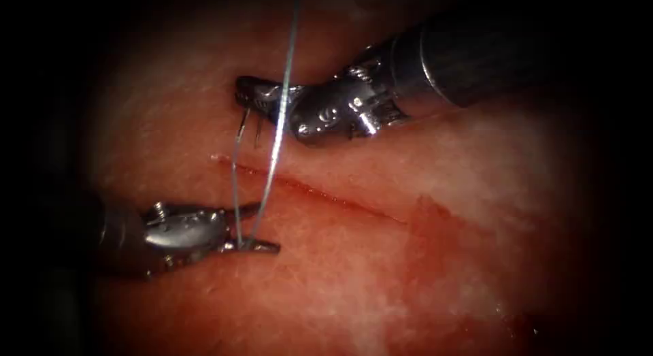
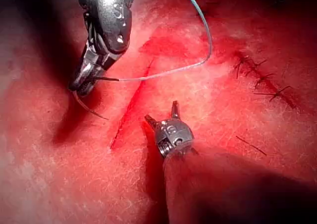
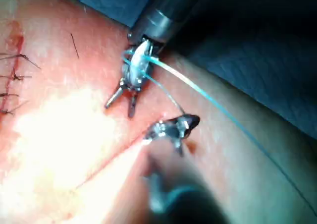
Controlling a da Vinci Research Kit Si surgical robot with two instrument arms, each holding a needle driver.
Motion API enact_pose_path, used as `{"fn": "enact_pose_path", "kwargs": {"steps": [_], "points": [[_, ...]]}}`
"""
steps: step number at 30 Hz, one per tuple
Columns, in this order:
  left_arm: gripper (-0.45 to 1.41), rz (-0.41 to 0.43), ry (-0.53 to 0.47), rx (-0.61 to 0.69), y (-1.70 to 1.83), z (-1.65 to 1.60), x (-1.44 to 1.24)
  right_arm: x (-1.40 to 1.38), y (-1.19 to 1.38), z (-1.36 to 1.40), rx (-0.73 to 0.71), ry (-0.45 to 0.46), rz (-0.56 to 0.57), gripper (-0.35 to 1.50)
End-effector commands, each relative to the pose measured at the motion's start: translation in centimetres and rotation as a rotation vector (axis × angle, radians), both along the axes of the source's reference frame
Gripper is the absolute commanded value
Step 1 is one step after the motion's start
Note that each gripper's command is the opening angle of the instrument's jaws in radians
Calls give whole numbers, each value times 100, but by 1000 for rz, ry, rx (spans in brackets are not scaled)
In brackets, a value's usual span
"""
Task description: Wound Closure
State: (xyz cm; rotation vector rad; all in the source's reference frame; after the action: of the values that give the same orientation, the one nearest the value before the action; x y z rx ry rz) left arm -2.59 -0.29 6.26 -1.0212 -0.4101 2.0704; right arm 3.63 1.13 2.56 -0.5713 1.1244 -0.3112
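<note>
My right tool (image 1: 248,94) comes in from the upper right, jaws shut on the curved needle (image 1: 243,124) near its thread end, just beyond the left end of the cut (image 1: 326,196). In the left wrist view the needle (image 2: 89,106) hangs under the right tool (image 2: 79,87), its tip free above the tissue. Blue thread (image 1: 279,124) drops from the top of the endoscope view to my left tool (image 1: 269,228), then rises to the needle. The left tool sits on the near side of the cut, jaws open (image 2: 161,111), holding nothing.
Dark older stitches (image 2: 257,75) cross a closed stretch of wound further along, also seen as stitches (image 3: 12,75). Red fluid (image 1: 435,233) stains the tissue to the right of the cut's middle. The thread (image 3: 223,107) trails off over the skin.
</note>
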Motion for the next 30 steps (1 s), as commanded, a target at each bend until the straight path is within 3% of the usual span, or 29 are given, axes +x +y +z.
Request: {"fn": "enact_pose_path", "kwargs": {"steps": [1,12,30], "points": [[29,1,-1,6,-13,4,-4,8,-10,6,-3,0,-4,-35],[10,4,-5,7,-11,10,3,8,-14,14,-82,-29,-21,-35],[7,2,-7,14,-9,22,11,8,-13,25,-91,-37,-18,-35]]}}
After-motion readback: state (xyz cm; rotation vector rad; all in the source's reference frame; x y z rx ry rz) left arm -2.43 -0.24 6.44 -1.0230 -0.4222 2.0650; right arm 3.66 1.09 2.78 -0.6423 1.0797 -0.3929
